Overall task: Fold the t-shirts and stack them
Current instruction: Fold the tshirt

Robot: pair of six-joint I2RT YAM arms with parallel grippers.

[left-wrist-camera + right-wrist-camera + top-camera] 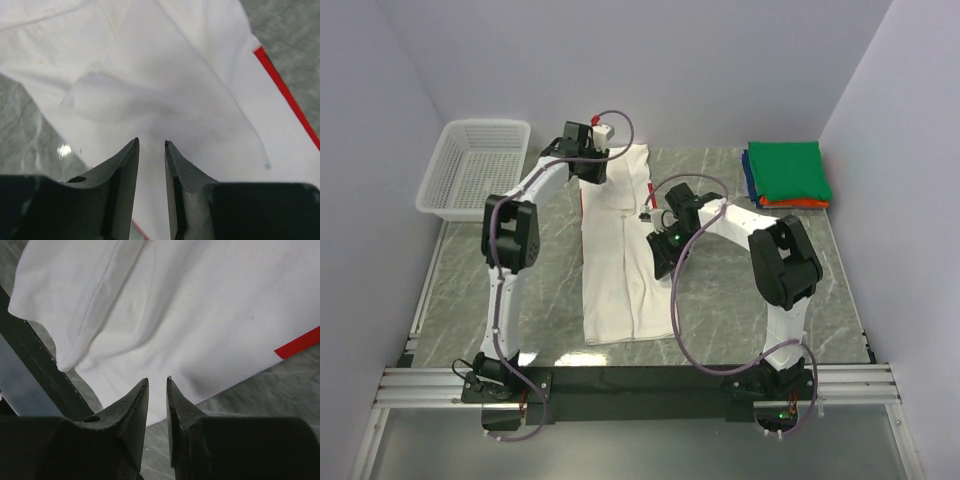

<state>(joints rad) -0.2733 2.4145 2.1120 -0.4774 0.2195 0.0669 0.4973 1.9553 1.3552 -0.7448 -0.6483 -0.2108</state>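
A white t-shirt [615, 260] lies folded lengthwise into a long strip down the middle of the table. My left gripper [592, 178] hovers over its far left corner. In the left wrist view the gripper [151, 142] is open, with only white cloth [165, 75] and a red stripe [285, 90] beneath it. My right gripper [653, 213] is at the strip's right edge. In the right wrist view this gripper [157, 380] is open just above the shirt's edge [200, 315], holding nothing. A stack of folded tees sits at the back right, with green [786, 170] on top of blue [747, 178] and orange [800, 204].
A white mesh basket [450, 195] stands at the back left, beside the left arm. White walls close in the table on three sides. The dark mounting rail [640, 385] runs along the near edge, just past the shirt's near end, and also shows in the right wrist view [40, 365].
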